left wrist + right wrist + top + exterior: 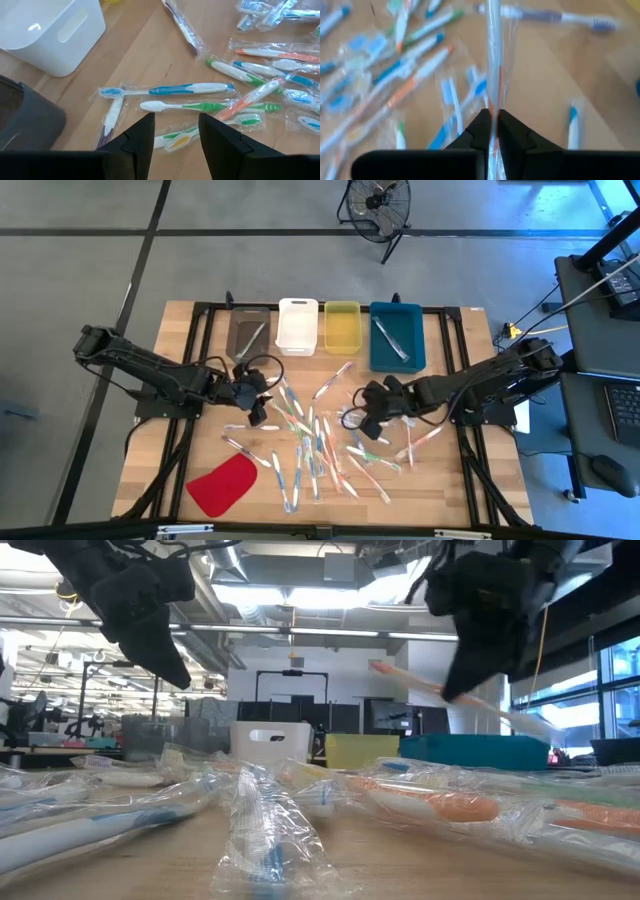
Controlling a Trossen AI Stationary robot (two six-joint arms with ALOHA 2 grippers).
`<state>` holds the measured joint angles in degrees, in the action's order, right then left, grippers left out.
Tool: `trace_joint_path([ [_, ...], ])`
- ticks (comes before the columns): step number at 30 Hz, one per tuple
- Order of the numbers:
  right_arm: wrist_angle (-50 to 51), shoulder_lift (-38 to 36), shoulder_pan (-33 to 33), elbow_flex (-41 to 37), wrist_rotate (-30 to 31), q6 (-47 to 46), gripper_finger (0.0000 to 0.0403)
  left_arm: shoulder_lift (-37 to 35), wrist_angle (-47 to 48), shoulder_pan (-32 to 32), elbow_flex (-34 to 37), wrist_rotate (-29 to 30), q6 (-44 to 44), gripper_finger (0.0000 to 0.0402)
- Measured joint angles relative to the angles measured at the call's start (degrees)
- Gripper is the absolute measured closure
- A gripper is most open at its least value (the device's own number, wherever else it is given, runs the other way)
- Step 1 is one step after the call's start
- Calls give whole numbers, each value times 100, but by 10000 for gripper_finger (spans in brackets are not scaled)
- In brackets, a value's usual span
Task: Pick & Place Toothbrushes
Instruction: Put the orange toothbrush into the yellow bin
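- No text, label, brand, number or sign can be read in any of the views.
- The wrapped toothbrushes (165,90) are seen close in the wrist views, but no printing can be made out on the clear wrappers.
- No lettering is shown on the bins, such as the white bin (297,326), nor on the flat red piece (223,484).
- Screens and fittings are seen in the room behind the table in the low view, but nothing on them can be read.
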<state>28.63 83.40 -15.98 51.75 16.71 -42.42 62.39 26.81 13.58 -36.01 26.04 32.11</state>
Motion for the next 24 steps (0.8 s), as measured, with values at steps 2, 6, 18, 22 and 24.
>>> trace_joint_path([
  [2,-174,0,151,0,16,180,372,0,0,-37,0,4,-76,254],
  [6,-726,0,484,0,74,575,378,0,0,-145,0,11,-214,254],
  [18,-1958,4,1549,0,44,1463,377,0,41,-493,0,311,-781,254],
  [22,-2454,4,1862,0,44,1812,383,0,117,-550,0,313,-784,254],
  [24,-2713,4,2006,0,44,2020,381,0,172,-550,0,315,-754,254],
])
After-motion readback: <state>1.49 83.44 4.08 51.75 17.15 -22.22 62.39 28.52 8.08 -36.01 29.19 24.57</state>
